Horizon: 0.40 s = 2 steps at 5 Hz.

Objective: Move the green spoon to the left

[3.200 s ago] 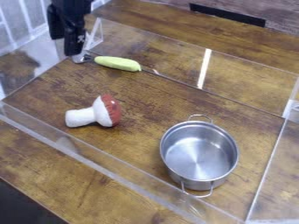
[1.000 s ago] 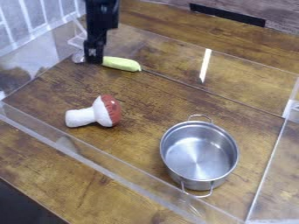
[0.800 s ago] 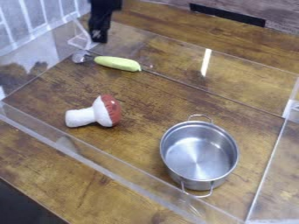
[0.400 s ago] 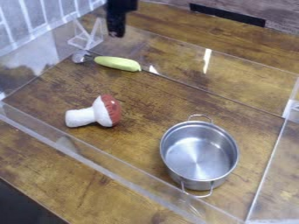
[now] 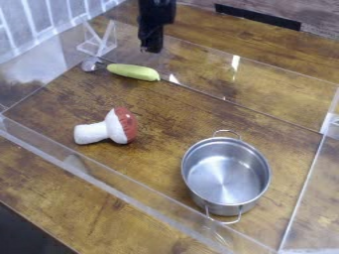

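The green spoon (image 5: 133, 71) lies flat on the wooden table at the back left, its yellow-green handle pointing right and its silver bowl at the left end. My gripper (image 5: 153, 47) hangs above and slightly to the right of the handle, behind it in the camera view. It is apart from the spoon, its dark fingers are together, and nothing is held between them.
A red-capped white toy mushroom (image 5: 106, 128) lies on its side left of centre. A round steel pot (image 5: 225, 174) stands at the front right. Clear plastic walls (image 5: 232, 76) border the work area, and a white rack (image 5: 38, 30) is at the far left.
My gripper has risen from beside the spoon's bowl and moved right, closing empty on the way. The spoon lies where it was.
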Each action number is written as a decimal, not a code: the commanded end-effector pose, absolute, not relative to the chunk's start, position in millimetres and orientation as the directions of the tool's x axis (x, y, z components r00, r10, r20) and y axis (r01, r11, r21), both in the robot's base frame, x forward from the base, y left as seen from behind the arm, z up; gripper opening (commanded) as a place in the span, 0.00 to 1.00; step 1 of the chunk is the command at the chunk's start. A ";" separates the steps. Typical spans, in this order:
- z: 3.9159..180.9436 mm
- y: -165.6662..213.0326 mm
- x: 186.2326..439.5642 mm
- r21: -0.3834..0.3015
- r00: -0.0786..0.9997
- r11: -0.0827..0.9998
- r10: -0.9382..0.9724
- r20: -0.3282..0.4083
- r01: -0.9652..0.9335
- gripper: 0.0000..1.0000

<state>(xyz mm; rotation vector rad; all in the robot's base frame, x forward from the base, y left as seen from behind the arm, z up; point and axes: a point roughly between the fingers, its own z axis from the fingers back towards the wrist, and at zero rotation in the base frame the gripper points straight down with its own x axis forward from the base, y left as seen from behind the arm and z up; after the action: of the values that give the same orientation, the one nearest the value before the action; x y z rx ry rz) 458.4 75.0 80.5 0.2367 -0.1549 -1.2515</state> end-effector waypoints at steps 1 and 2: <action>108.4 69.1 454.8 0.347 0.318 0.303 -0.948 0.014 0.888 0.00; 108.9 55.4 455.9 0.349 0.332 0.317 -0.943 0.019 0.882 0.00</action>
<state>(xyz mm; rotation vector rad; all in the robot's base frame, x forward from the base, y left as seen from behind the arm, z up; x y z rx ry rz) 457.8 57.8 70.1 0.2316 -0.1594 -1.2100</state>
